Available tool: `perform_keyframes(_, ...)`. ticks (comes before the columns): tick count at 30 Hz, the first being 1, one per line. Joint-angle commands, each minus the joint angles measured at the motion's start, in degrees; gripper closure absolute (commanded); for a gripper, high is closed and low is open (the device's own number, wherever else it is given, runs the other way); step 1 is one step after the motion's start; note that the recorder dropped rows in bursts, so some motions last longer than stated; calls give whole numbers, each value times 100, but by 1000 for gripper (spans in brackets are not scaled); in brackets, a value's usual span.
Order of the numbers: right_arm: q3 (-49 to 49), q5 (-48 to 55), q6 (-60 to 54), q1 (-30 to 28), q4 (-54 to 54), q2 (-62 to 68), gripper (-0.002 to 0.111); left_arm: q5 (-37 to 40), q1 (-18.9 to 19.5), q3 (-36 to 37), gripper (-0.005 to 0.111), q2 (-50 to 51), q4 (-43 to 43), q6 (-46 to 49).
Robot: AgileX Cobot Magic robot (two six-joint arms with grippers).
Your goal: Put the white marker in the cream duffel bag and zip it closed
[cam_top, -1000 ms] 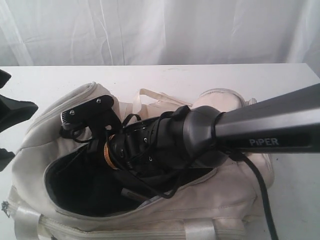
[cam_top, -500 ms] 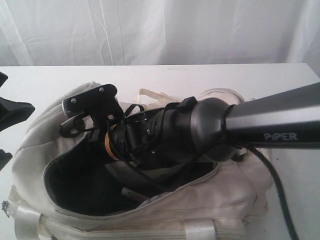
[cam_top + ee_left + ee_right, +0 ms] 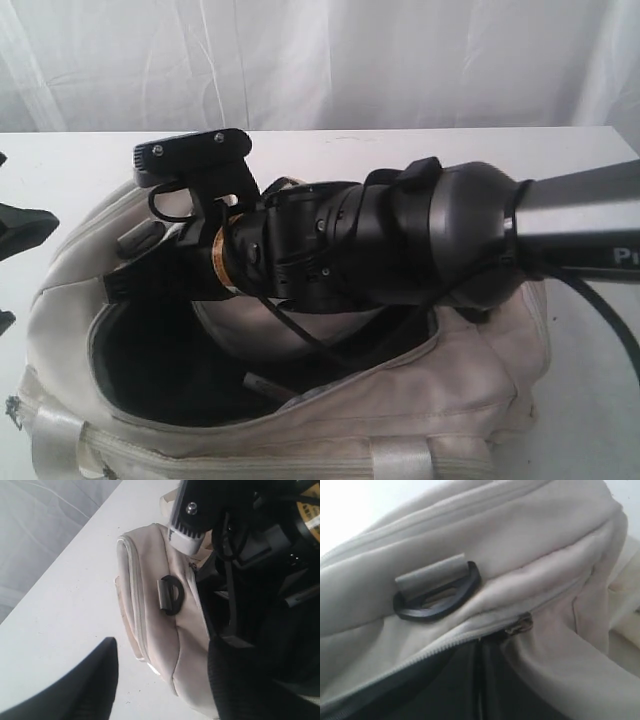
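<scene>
The large soft cream fabric duffel bag (image 3: 460, 385) is gaping open, the slim white marker (image 3: 268, 388) barely showing inside toward 6 o'clock. The right gripper (image 3: 480, 655) is pinching shut, mostly hidden; the left gripper (image 3: 165, 650), at 9 o'clock, is standing wide.

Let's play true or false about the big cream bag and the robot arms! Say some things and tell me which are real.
1. The cream fabric duffel bag is zipped shut. False: its top gapes open and the dark inside shows.
2. The left gripper has its jaws wide apart. True.
3. A black plastic D-shaped loop sits on the bag's end panel. True.
4. The bag stands on a green table. False: it stands on a white table.
5. The right arm reaches across above the bag's opening. True.
</scene>
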Motion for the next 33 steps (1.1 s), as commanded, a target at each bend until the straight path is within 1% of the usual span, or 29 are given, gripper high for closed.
perform_keyframes(1, 215, 172, -266, 33, 588, -82, 108, 72, 11, -29, 49, -41, 97, 11)
perform_keyframes(5, 390, 406, -710, 195, 1055, -144, 108, 72, 11, -29, 49, -41, 187, 11)
perform_keyframes(12, 416, 1274, -1508, 612, 1310, -330, 108, 57, 11, -29, 49, -41, 198, 11)
perform_keyframes(20, 416, 1414, -1554, 671, 1658, -364, 108, 14, 11, -29, 49, -41, 198, 11)
perform_keyframes(26, 416, 1322, -1554, 671, 1648, -604, 108, 64, 11, -29, 49, -41, 198, -1)
perform_keyframes(29, 416, 1169, -1554, 671, 1648, -833, 108, 142, 11, -29, 49, -41, 559, -14)
perform_keyframes(33, 416, 1155, -1616, 671, 1648, -1117, 108, 348, 11, 10, 49, -41, 1558, -539)
